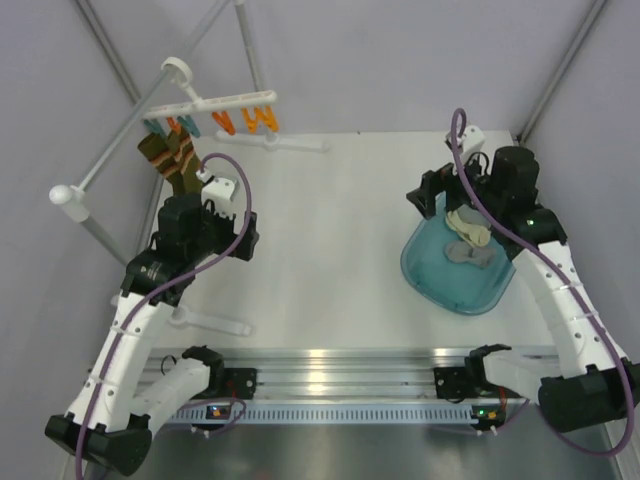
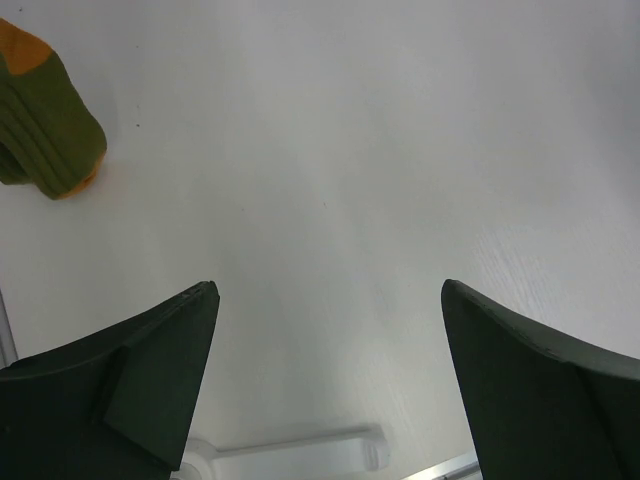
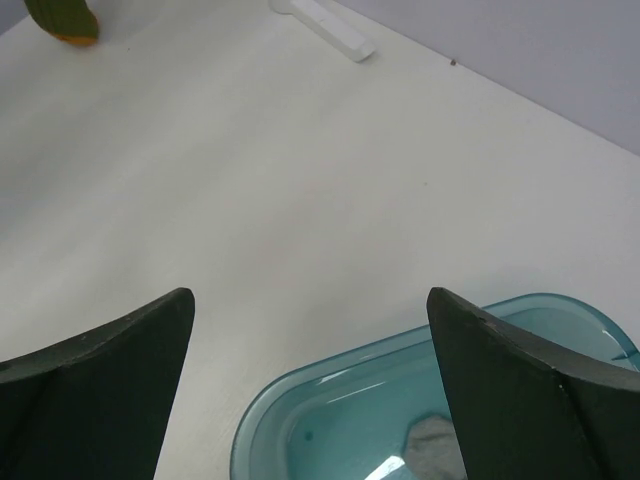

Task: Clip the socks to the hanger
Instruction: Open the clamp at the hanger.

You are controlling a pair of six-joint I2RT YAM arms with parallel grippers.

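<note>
The right end effector (image 3: 308, 295) hangs released, its two dark fingers spread wide with nothing between them, poised just over the far rim of the translucent teal basin (image 1: 470, 290) that sits on the right of the worktop (image 1: 330, 230). In the basin lie at least three loose socks, the cream sock (image 1: 468, 224) towards the far side with a grey one beyond it and another grey sock (image 1: 470, 254) touching it on the near side, all crumpled. The left end effector (image 2: 328, 290) is also spread open and empty, over bare worktop, with the toe of an olive sock (image 2: 45, 120) hanging just beyond it. That olive sock is clipped at the left end of the white hanger (image 1: 232, 101), which hooks over the slanting stand pole (image 1: 120, 130) at the far left corner, well apart from the basin; several orange clips (image 1: 262, 119) further along the bar look free. From where I stand, these socks look light, limp and not at all fragile, so they will sag and fold as soon as they are lifted. I would take the nearer grey one by a bunched fold near the cuff, pinching firmly so the smooth fabric does not slide out, and leave the cuff edge showing for the clip.
</note>
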